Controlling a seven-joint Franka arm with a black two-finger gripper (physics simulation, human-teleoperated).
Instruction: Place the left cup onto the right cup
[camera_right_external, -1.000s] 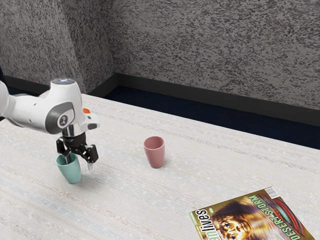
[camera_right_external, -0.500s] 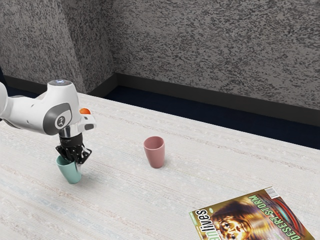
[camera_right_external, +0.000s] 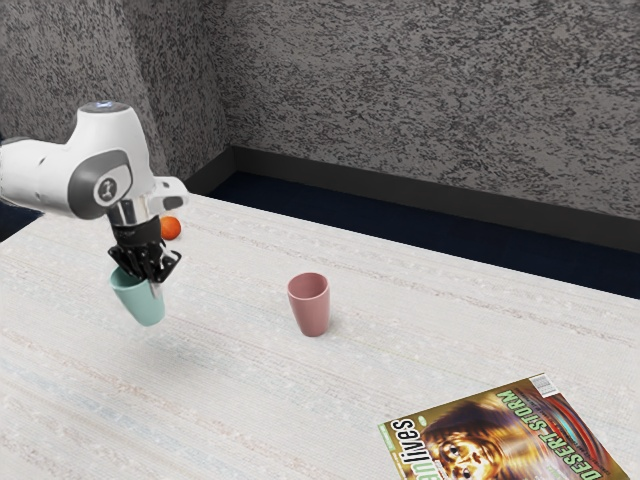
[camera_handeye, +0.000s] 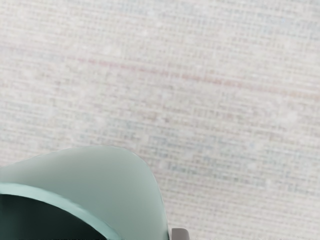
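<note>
At the exterior view's left, you are seeing the white arm (camera_right_external: 75, 180) reaching down over the tabletop (camera_right_external: 420, 330). Its pincer (camera_right_external: 148, 275) is pointing downward and is clenching the rim of the teal cup (camera_right_external: 143, 303), with one finger on each side of the cup wall. The teal cup is hanging clear of the tabletop and leaning slightly, its mouth up under the pincer and its narrower base down. It is a plain, smooth, handleless tumbler, pale teal outside and darker inside. A faint shadow is lying on the tabletop below it and a little toward the exterior view's right.

Just behind the arm you are seeing a small orange ball (camera_right_external: 171, 228) resting on the tabletop.

Further right, well apart from the held cup, the pink cup (camera_right_external: 309, 303) is standing upright with its mouth open upward. It has the same handleless shape.

At the exterior view's lower right, a magazine (camera_right_external: 505, 435) is lying flat near the tabletop's edge.

In the wrist view, the teal cup (camera_handeye: 100, 185) is sitting directly under the hand, showing its curved rim and dark interior, with bare tabletop (camera_handeye: 200, 75) beyond it.
</note>
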